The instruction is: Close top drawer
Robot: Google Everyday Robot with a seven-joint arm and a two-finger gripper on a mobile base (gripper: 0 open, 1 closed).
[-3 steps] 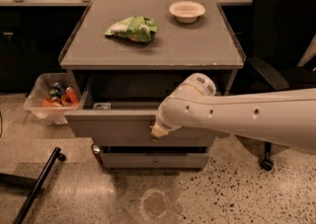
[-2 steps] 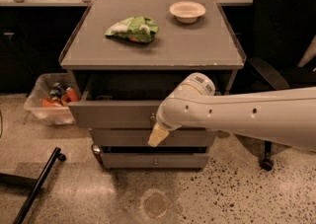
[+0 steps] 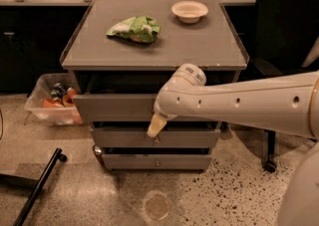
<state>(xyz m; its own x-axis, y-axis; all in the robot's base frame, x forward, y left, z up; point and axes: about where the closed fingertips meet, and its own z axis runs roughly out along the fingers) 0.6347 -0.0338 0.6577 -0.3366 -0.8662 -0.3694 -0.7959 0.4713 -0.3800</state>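
Observation:
The top drawer [image 3: 113, 108] is the uppermost of three grey drawers in a cabinet. It stands out only a little from the cabinet, with a wide dark gap above its front panel. Its knob and its inside are hidden. My gripper [image 3: 155, 126] is at the end of the white arm that comes in from the right. It points down and left against the lower middle of the top drawer's front, with its tip in front of the second drawer's upper part.
A green bag [image 3: 134, 28] and a white bowl [image 3: 189, 11] lie on the cabinet top [image 3: 199, 46]. A plastic bin with cans [image 3: 52, 103] stands at the left. A black chair [image 3: 286, 36] is at the right. A black bar [image 3: 37, 187] lies on the floor.
The top drawer has slid back into the cabinet and shows far less of its inside. My gripper has stayed against its front and followed it in.

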